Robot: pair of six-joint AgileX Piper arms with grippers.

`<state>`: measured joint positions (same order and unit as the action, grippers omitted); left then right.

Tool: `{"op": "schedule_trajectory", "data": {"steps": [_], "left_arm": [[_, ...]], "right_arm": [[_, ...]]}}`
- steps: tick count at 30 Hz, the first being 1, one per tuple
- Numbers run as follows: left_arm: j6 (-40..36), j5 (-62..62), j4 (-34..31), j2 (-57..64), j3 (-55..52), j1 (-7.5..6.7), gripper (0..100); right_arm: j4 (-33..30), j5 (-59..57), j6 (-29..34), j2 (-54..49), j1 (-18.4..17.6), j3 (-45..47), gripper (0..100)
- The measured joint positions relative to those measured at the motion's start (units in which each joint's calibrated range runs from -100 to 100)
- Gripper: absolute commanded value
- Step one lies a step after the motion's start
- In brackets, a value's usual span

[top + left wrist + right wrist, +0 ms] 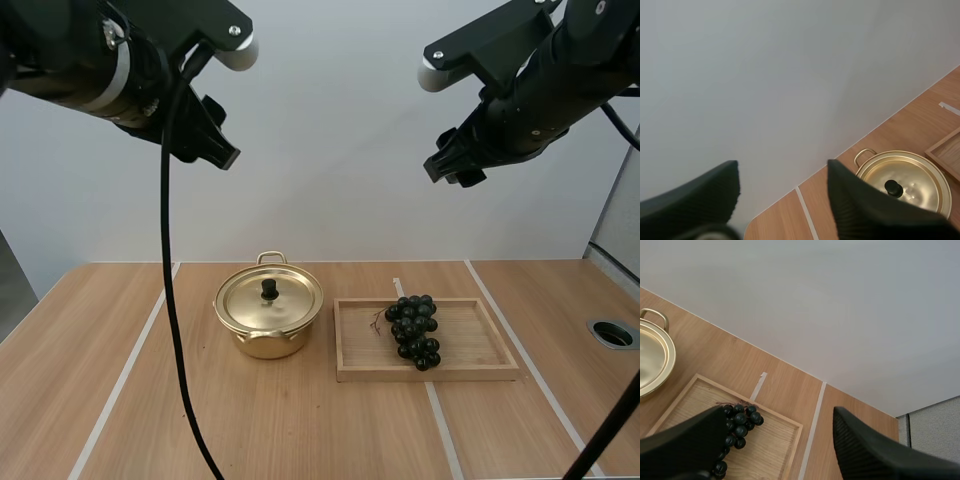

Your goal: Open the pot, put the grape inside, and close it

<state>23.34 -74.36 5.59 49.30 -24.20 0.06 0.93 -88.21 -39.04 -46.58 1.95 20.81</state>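
A gold pot (268, 318) with its lid (269, 297) on and a black knob (269, 289) stands at mid table. To its right a bunch of dark grapes (414, 329) lies in a wooden tray (470, 350). My left gripper (218, 135) hangs high above the table's left side, open; its fingers (850, 200) stand apart with the pot (907, 180) far below. My right gripper (455, 160) hangs high at the right, open; between its fingers (865, 450) the grapes (737, 427) and tray (770, 445) lie far below.
White tape lines (125, 375) run front to back across the wooden table. A round grommet hole (612, 333) sits near the right edge. A grey wall rises behind the table.
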Motion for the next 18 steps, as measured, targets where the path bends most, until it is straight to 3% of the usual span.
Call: {"op": "schedule_trajectory", "data": {"steps": [18], "left_arm": [[2.5, -12.8, 9.8, -20.2, 0.1, 0.0, 100]], "right_arm": [[2.6, -0.6, 0.7, 5.3, 0.0, 0.2, 100]]}}
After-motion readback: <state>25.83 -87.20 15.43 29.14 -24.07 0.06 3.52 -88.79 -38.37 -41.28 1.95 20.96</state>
